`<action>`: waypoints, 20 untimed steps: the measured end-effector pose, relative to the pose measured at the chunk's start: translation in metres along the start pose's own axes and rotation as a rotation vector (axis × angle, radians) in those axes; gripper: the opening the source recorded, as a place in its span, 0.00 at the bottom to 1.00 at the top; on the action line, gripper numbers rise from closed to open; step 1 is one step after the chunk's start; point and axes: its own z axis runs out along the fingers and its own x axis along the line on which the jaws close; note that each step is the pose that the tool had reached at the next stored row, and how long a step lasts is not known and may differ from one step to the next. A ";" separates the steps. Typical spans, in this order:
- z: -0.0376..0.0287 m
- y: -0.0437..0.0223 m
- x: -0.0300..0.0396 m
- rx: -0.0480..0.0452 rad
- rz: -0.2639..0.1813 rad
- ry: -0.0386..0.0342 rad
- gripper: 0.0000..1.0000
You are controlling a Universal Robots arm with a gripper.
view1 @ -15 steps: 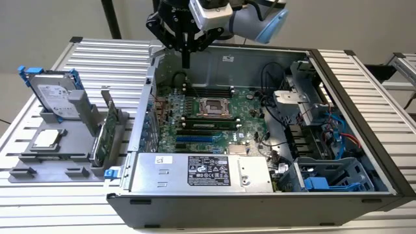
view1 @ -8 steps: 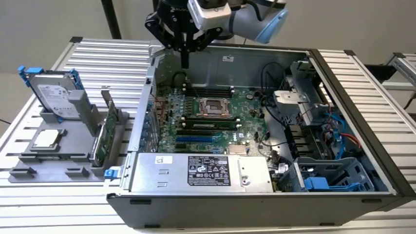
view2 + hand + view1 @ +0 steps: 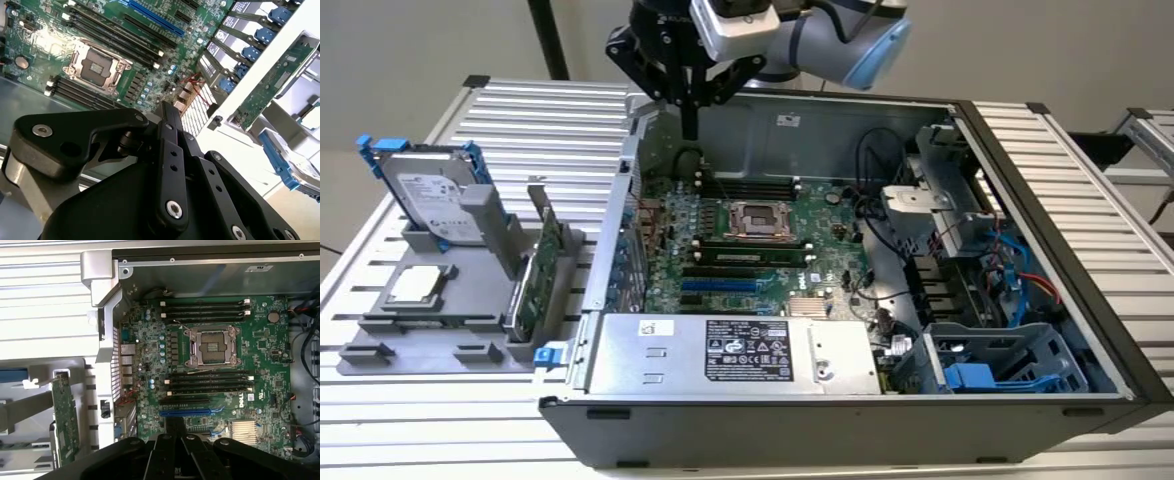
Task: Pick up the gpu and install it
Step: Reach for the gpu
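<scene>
Arm [image 3: 854, 45] cut off by the top edge above the case [image 3: 787, 440]. Beside the case, on the exterior view's left, gpu [image 3: 534, 290] stands edge-on, cooler face hidden. In first wrist view gripper [image 3: 175, 426] body covers the motherboard [image 3: 265, 347] edge inside the case.

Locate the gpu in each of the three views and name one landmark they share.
Exterior view: the gpu stands on edge in the grey rack, outside the computer case, on the exterior view's left.
First wrist view: the gpu stands in the rack just outside the case wall.
Second wrist view: the gpu sits beyond the case wall.
Shared landmark: the empty CPU socket inside the case.
</scene>
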 end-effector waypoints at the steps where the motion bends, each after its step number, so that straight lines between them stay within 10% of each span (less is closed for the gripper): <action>1: 0.0000 -0.0001 0.0010 0.0000 0.000 0.0000 0.00; 20: -0.0003 -0.0010 0.0150 0.0000 0.000 0.0000 0.00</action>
